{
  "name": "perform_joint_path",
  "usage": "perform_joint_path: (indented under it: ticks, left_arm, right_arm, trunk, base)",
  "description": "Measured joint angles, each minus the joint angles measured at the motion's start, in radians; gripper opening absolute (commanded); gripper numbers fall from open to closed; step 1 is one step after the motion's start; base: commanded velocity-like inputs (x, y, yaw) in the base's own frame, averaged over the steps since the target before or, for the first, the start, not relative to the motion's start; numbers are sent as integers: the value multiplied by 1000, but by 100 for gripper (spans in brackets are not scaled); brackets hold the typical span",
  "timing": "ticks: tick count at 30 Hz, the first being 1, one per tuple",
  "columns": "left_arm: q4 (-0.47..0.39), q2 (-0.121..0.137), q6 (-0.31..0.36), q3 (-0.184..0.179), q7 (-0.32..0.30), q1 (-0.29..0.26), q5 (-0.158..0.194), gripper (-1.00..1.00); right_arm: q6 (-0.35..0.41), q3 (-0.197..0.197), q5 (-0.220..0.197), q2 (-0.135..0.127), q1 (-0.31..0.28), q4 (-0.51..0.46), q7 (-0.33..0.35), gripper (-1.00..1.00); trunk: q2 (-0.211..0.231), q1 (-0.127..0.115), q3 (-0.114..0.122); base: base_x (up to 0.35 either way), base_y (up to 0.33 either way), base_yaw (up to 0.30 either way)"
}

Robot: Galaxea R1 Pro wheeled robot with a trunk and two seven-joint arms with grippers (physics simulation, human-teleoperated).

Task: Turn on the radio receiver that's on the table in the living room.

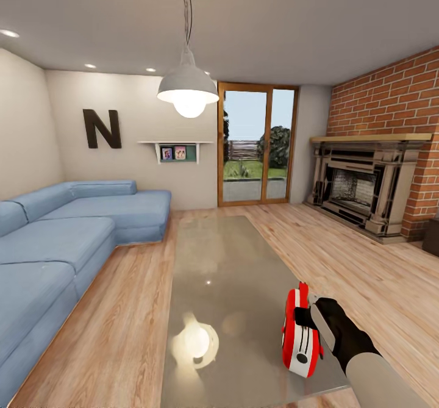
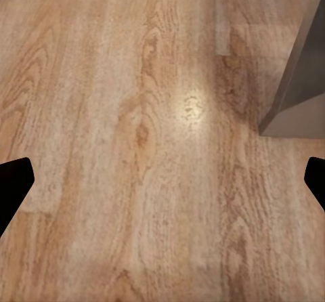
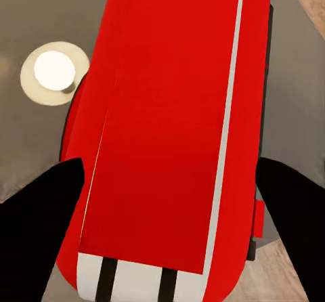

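Observation:
The red radio receiver (image 1: 300,335) with its white edge band stands on edge at the near right of the long glossy table (image 1: 225,255). My right gripper (image 1: 308,318) reaches in from the right, with its dark fingers on either side of the case. In the right wrist view the radio receiver (image 3: 169,126) sits between the two fingers (image 3: 40,234), which press against both sides: my right gripper (image 3: 169,180) is shut on it. My left gripper (image 2: 162,180) is open over the wood plank floor (image 2: 135,112) with nothing between its fingertips.
A blue sectional sofa (image 1: 55,237) runs along the left. The brick fireplace (image 1: 366,182) is at the right, glass doors (image 1: 256,146) at the back. A white pendant lamp (image 1: 188,88) hangs over the table. A grey slab corner (image 2: 298,78) shows beside my left gripper.

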Motion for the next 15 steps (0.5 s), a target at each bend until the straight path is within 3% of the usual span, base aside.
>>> perform_joint_path:
  ticks: [15]
  left_arm:
    - [0, 1, 0, 0, -1, 0, -1, 100]
  right_arm:
    - [-1, 0, 2, 0, 0, 0, 0, -100]
  trunk:
    - [0, 0, 0]
  base:
    - [0, 0, 0]
